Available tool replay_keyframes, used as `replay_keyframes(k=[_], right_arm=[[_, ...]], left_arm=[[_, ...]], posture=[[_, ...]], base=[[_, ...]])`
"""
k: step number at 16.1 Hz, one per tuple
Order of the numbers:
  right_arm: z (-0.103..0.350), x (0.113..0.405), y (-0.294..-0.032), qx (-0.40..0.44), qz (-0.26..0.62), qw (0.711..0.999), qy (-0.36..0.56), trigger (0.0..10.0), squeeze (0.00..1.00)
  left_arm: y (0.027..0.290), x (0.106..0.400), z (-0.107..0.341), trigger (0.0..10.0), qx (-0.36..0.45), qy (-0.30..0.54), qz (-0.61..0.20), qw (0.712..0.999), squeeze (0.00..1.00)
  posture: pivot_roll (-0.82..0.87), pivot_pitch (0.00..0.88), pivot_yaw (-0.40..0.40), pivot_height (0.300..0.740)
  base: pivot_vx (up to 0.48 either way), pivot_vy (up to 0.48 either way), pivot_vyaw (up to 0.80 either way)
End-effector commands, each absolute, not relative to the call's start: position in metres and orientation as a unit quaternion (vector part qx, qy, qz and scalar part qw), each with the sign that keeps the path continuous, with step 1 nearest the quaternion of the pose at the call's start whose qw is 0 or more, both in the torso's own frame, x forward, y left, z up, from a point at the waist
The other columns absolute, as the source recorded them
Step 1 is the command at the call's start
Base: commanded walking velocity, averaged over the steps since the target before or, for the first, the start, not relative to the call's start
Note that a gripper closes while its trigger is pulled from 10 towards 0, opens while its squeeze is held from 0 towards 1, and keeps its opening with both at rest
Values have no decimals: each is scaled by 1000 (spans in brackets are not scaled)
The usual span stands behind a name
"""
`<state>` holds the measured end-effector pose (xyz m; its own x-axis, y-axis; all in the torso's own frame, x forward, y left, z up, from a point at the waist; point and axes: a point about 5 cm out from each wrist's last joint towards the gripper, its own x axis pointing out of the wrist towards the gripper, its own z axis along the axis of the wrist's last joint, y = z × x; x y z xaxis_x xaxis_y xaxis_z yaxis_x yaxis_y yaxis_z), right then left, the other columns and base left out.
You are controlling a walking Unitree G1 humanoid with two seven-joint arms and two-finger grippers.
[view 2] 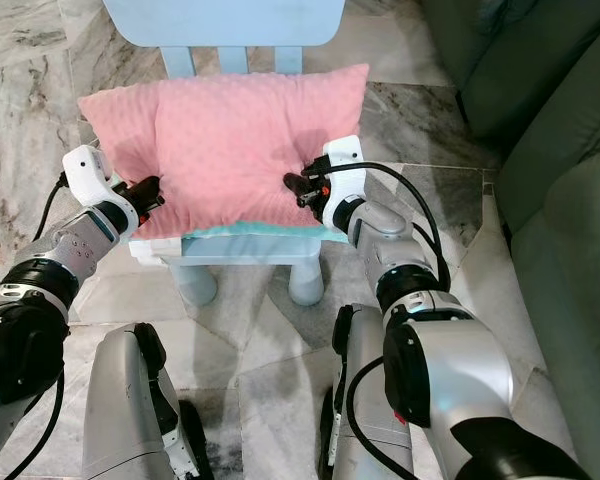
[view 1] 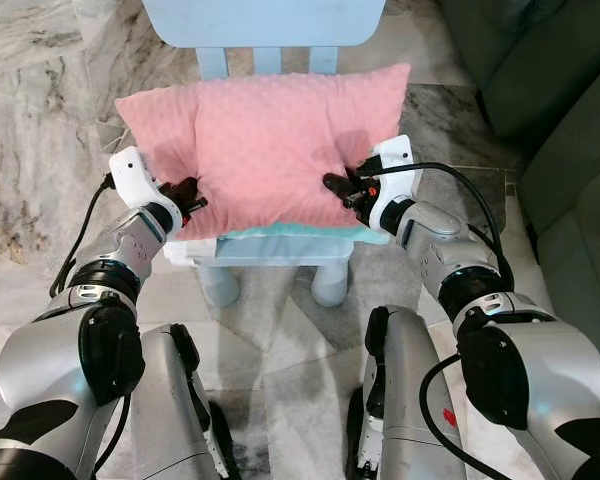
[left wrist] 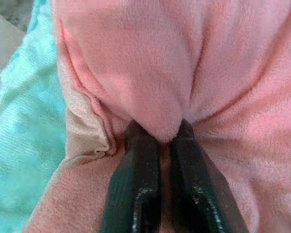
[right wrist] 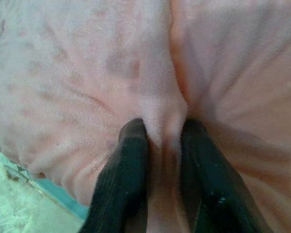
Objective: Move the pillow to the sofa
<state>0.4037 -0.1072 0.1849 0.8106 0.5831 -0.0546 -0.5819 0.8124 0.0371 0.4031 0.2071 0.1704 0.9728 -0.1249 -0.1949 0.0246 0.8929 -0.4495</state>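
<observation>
1. Two pincers pinch the pink dimpled plush pillow [view 1: 270,140]: the left pincer [view 1: 193,200] at its 8 o'clock corner, the right pincer [view 1: 336,186] at 4 o'clock.
2. The pillow lies on the pale blue wooden chair [view 1: 270,252], over a teal cloth [view 1: 280,233].
3. The grey-green fabric sofa [view 1: 560,110] stands at 2 o'clock.

Marble floor [view 1: 40,130], pale blue chair [view 1: 270,25], green sofa [view 1: 570,130].

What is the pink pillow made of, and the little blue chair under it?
The pink pillow looks like soft plush fleece: it is fuzzy, matte, dotted with small bumps, and bunches into folds where the left tool and right tool pinch it. The blue chair looks like hard, smooth painted wood or plastic; which one is unclear.
</observation>
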Motion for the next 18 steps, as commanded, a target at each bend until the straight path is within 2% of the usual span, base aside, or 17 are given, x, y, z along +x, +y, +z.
replay_keyframes(k=[1,7,10,12,13,18], right_arm=[[175,401,-107,17,308,950,45,0,0],[190,404,-107,33,306,951,13,0,0],[207,405,-112,67,319,944,-41,0,0],[216,404,-115,79,321,941,-77,0,0],[224,403,-118,81,320,938,-106,0,0],[247,389,-135,53,306,930,-195,0,0]], left_arm=[[211,399,160,0,-215,124,-26,968,0],[222,404,182,0,-186,70,-20,980,0],[240,402,200,0,-145,-4,-25,989,0],[249,399,208,0,-148,-46,-14,988,0],[252,397,216,0,-137,-82,-14,987,0],[248,391,240,0,-81,-184,-28,979,0]], posture=[[-124,375,-22,473],[-128,368,-5,473],[-108,354,-18,473],[-108,324,-23,473],[-108,283,-21,473],[-125,144,-3,473]], base=[[0,0,0],[0,0,0],[0,0,0],[0,0,0],[0,0,0],[0,0,0]])
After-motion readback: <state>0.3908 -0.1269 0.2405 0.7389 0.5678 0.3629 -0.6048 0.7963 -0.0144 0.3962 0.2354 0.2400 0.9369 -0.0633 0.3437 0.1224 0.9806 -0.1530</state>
